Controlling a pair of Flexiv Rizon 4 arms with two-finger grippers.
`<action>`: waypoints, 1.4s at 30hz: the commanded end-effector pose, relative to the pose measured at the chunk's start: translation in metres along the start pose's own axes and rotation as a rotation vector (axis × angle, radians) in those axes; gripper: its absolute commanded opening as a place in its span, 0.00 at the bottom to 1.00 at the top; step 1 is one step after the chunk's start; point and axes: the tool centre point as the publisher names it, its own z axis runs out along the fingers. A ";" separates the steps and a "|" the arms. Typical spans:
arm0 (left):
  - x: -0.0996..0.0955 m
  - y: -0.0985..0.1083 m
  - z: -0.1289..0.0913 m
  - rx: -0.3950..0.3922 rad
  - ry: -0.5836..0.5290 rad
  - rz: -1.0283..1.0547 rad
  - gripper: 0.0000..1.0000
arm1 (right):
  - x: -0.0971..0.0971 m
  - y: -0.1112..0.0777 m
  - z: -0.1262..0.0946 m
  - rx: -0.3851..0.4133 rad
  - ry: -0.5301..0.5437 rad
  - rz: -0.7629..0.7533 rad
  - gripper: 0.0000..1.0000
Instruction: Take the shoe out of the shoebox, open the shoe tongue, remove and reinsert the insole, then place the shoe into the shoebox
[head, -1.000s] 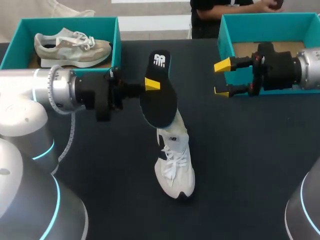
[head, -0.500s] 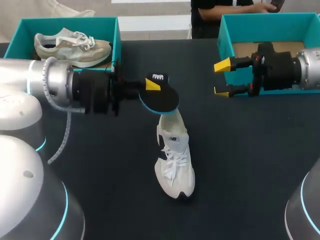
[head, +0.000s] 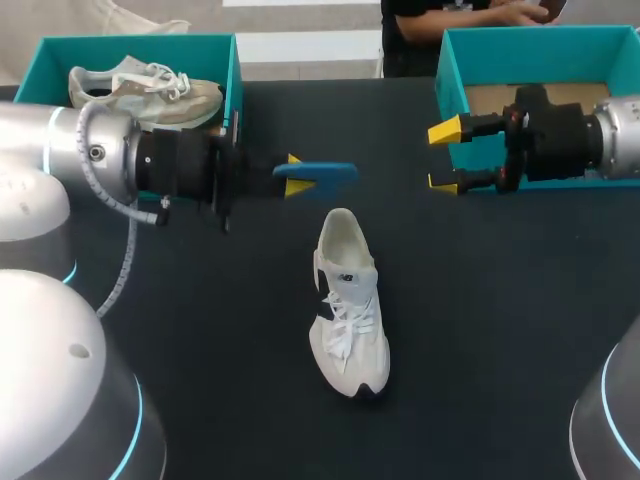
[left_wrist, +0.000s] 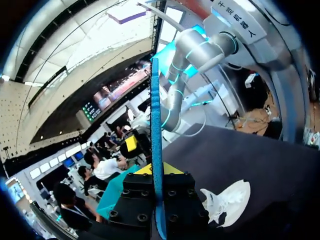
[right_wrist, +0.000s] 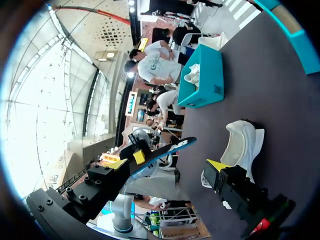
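one white shoe (head: 347, 305) lies laces-up on the dark table (head: 500, 330).

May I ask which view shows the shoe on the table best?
The head view: the shoe lies whole, seen from above. The left wrist view shows it obliquely; the right wrist view, partly behind its pincer.

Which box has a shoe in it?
The left shoebox, with the beige shoe inside; the right shoebox shows only bare cardboard.
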 end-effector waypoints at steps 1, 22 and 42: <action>-0.004 0.003 0.000 0.173 -0.056 -0.978 0.00 | 0.000 0.000 0.001 0.000 -0.003 0.001 1.00; -0.004 0.003 0.000 0.173 -0.056 -0.978 0.00 | 0.000 0.000 0.001 0.000 -0.003 0.001 1.00; -0.013 0.017 0.007 0.169 0.043 -1.729 0.00 | 0.000 0.000 0.001 0.000 -0.003 0.001 1.00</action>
